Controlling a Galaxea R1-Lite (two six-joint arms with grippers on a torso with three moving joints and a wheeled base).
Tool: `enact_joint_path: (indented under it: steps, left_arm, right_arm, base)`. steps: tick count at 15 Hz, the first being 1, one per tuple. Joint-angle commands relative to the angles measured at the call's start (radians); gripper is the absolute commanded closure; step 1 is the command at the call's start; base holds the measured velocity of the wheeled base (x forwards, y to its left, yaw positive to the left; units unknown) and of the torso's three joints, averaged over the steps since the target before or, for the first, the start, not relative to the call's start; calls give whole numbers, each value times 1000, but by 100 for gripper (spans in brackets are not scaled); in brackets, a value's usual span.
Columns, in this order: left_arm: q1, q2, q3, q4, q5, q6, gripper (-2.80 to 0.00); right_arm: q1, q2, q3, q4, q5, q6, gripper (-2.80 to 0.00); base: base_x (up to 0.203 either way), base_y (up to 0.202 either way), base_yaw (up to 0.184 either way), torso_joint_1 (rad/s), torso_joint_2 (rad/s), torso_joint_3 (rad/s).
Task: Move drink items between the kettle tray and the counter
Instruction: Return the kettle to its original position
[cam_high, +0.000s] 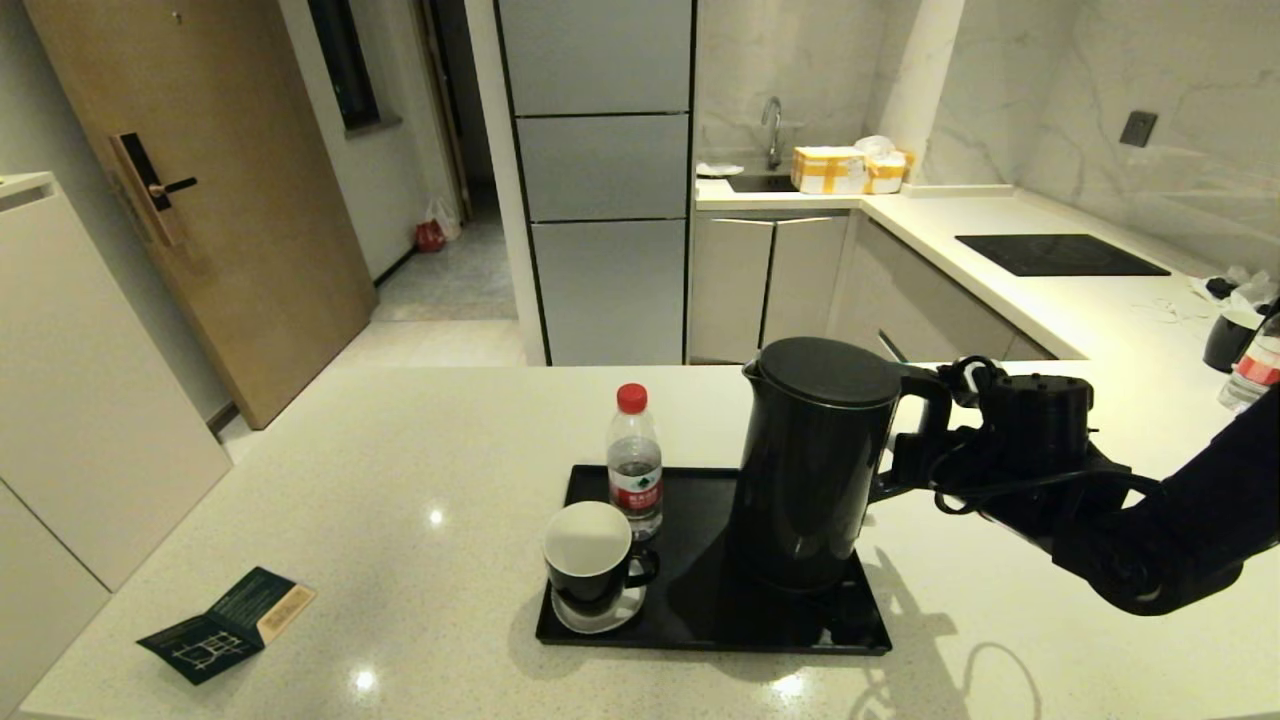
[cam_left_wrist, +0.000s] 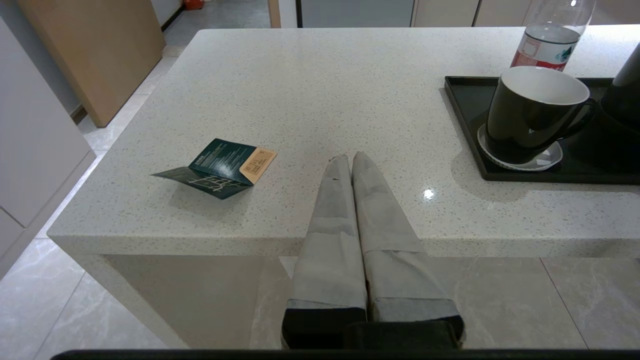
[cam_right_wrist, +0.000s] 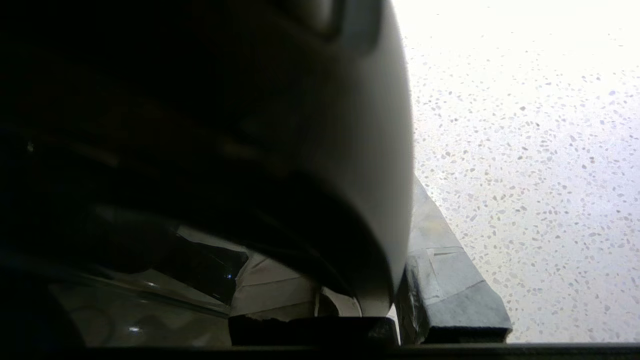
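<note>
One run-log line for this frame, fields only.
right gripper: shut on kettle handle | kettle: over tray, seating unclear | left gripper: shut, idle at counter edge

right gripper (cam_high: 905, 455) reaches in from the right, fingers (cam_right_wrist: 445, 280) clamped; left gripper (cam_left_wrist: 349, 161) is held above counter height, fingers pressed together.
</note>
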Motion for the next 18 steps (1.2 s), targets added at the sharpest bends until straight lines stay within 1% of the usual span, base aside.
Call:
enact_joint_path:
  steps: [1,5,8,14,15,16,18]
  left_arm:
    - [-1,0,-1,0,0,0,0]
    - [0,0,1,1,0,0,0]
    - [-1,0,0,1,0,0,0]
    - [1,0,-1,1,0,0,0]
    - [-1,0,-1,0,0,0,0]
    - [-1,0,-1,0,0,0,0]
    - [0,0,-1,1,0,0,0]
  right_arm:
    - [0,0,9,-4,-1,-19,0]
    - [-1,-19,28,-1,-1,-66,0]
    - [-1,-25,32,-2,-16,-66,0]
    - [-11,-47,65,-2,-16,-60,0]
    - [-10,-47,77,-4,-18,-66,-13]
    - [-9,-51,81,-5,-17,-68,-280]
    - [-7,-56,92,-7,-10,-69,-280]
  base:
    - [0,0,0,0,0,0]
    - [0,0,0,0,0,0]
    - [0,0,0,0,0,0]
    - [0,0,0,0,0,0]
    - [0,0,0,0,0,0]
    - [0,0,0,0,0,0]
    - [0,0,0,0,0,0]
